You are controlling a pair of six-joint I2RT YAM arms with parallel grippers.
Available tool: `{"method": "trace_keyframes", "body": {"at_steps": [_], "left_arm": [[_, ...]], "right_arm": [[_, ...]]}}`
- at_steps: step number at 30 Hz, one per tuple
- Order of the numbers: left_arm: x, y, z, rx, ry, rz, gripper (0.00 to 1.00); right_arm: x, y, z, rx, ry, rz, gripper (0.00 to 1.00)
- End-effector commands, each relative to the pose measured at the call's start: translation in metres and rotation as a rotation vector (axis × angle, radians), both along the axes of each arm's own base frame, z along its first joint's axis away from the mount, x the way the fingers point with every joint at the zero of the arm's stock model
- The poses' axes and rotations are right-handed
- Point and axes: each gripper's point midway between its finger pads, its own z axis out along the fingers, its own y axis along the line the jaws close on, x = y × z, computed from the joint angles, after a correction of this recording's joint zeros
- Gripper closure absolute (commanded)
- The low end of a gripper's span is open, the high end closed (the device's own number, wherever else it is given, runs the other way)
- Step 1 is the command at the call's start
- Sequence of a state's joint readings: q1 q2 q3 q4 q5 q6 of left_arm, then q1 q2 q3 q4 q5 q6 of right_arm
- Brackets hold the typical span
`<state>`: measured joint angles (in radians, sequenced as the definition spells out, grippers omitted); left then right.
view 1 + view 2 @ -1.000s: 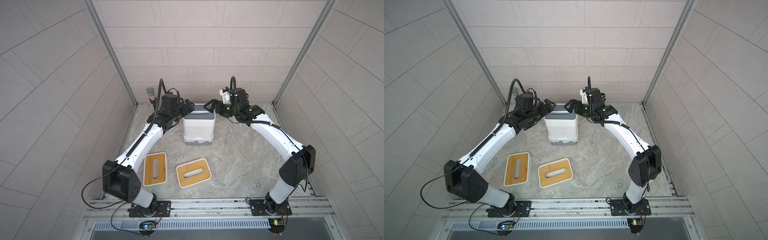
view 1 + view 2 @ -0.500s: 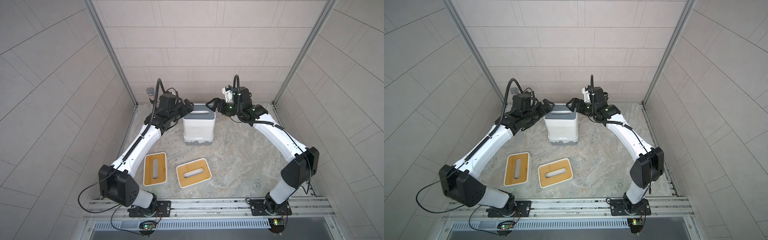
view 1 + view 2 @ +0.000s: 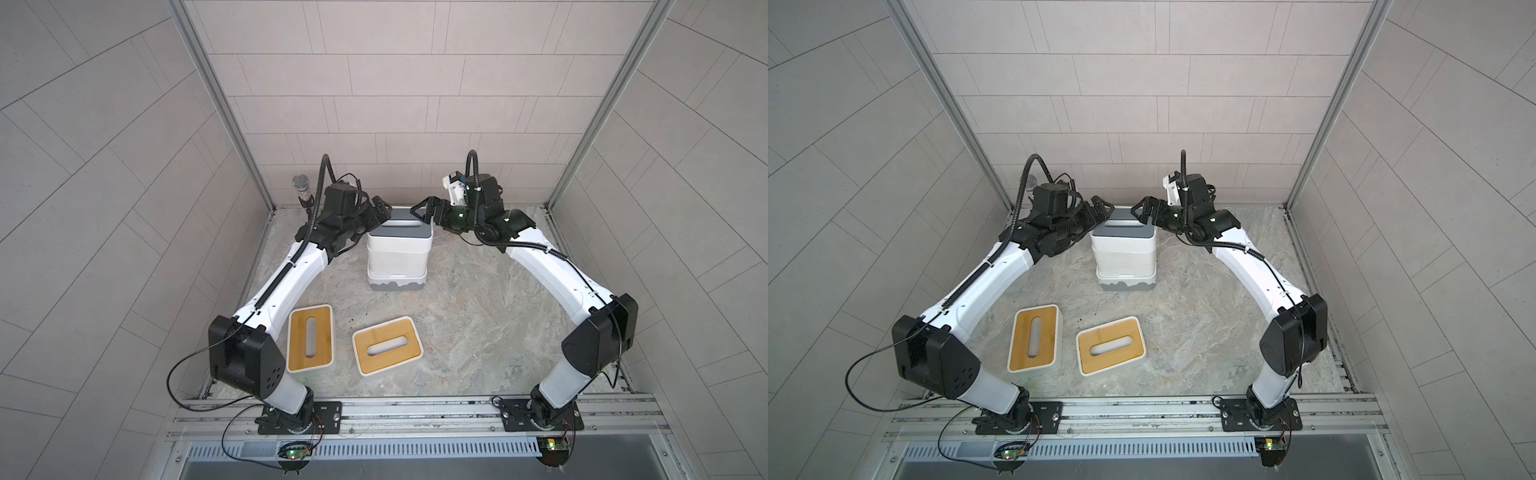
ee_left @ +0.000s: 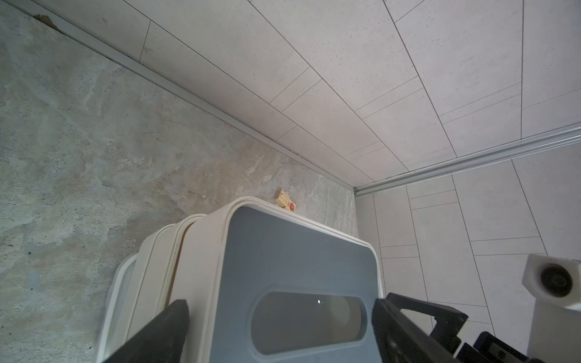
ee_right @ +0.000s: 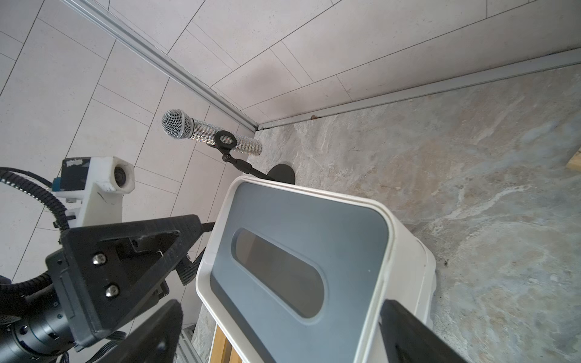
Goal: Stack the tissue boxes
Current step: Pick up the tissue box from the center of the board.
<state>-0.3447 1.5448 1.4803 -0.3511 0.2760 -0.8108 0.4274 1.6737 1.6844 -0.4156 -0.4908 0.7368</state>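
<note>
A stack of tissue boxes point(image 3: 398, 257) stands at the back middle of the floor, grey-topped point(image 3: 401, 226) with a grey wavy base, and shows in both top views point(image 3: 1125, 249). Two bamboo-topped tissue boxes point(image 3: 311, 344) point(image 3: 387, 351) lie flat near the front. My left gripper point(image 3: 380, 211) hovers open at the left end of the stack's top. My right gripper point(image 3: 423, 211) hovers open at the right end. In each wrist view the grey slotted lid point(image 4: 298, 267) point(image 5: 298, 245) lies beyond the spread fingers point(image 4: 171, 323) point(image 5: 402, 323). Neither gripper holds anything.
A silver microphone point(image 5: 207, 133) on a black stand sits in the back left corner. A small wooden block point(image 4: 285, 200) lies on the floor behind the stack. Tiled walls close in the back and both sides, and a metal rail point(image 3: 415, 409) runs along the front.
Both arms shifted only slightly beside the stack's top; the right wrist drifted a little right and back. The top of the stack has shifted slightly right; the two front boxes have not moved.
</note>
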Motion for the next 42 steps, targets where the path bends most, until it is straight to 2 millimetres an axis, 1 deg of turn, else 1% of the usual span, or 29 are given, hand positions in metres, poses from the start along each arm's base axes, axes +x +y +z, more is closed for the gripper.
{"method": "trace_keyframes", "body": {"at_steps": [1, 4, 10, 16, 23, 25, 28, 30, 33, 36, 40, 42], "left_arm": [[0.004, 0.000, 0.018, -0.001, -0.049, 0.002, 0.03], [0.002, 0.003, 0.022, 0.009, -0.066, 0.012, 0.03], [0.002, 0.005, 0.021, 0.020, -0.064, 0.018, 0.03], [0.000, 0.012, 0.027, 0.026, -0.077, 0.035, 0.03], [-0.001, 0.016, 0.032, 0.025, -0.083, 0.046, 0.03], [-0.003, 0.017, 0.035, 0.024, -0.087, 0.045, 0.03], [-0.007, 0.019, 0.037, 0.033, -0.095, 0.042, 0.03], [-0.009, 0.022, 0.035, 0.037, -0.087, 0.044, 0.03], [-0.012, 0.025, 0.038, 0.032, -0.091, 0.044, 0.03], [-0.019, 0.034, 0.043, 0.051, -0.103, 0.055, 0.03], [-0.042, 0.051, 0.044, 0.071, -0.106, 0.076, 0.01], [-0.058, 0.057, 0.042, 0.096, -0.119, 0.062, 0.01]], "right_arm": [[-0.001, 0.007, 0.003, 0.022, -0.006, 0.021, 0.00], [-0.001, 0.008, 0.004, 0.029, -0.008, 0.023, 0.00], [0.002, 0.010, 0.004, 0.034, -0.009, 0.021, 0.00], [0.003, 0.011, 0.004, 0.039, -0.004, 0.023, 0.00], [0.004, 0.008, 0.002, 0.031, 0.001, 0.013, 0.00], [0.004, 0.001, 0.004, 0.018, -0.005, -0.005, 0.00], [0.003, -0.013, 0.012, -0.010, -0.040, -0.045, 0.00], [0.001, -0.017, 0.017, -0.019, -0.048, -0.048, 0.00], [-0.005, -0.029, 0.022, -0.063, -0.066, -0.063, 0.00], [-0.018, -0.037, 0.026, -0.106, -0.098, -0.059, 0.01], [-0.045, -0.053, 0.024, -0.163, -0.145, -0.057, 0.00], [-0.060, -0.057, 0.016, -0.196, -0.159, -0.044, 0.00]]}}
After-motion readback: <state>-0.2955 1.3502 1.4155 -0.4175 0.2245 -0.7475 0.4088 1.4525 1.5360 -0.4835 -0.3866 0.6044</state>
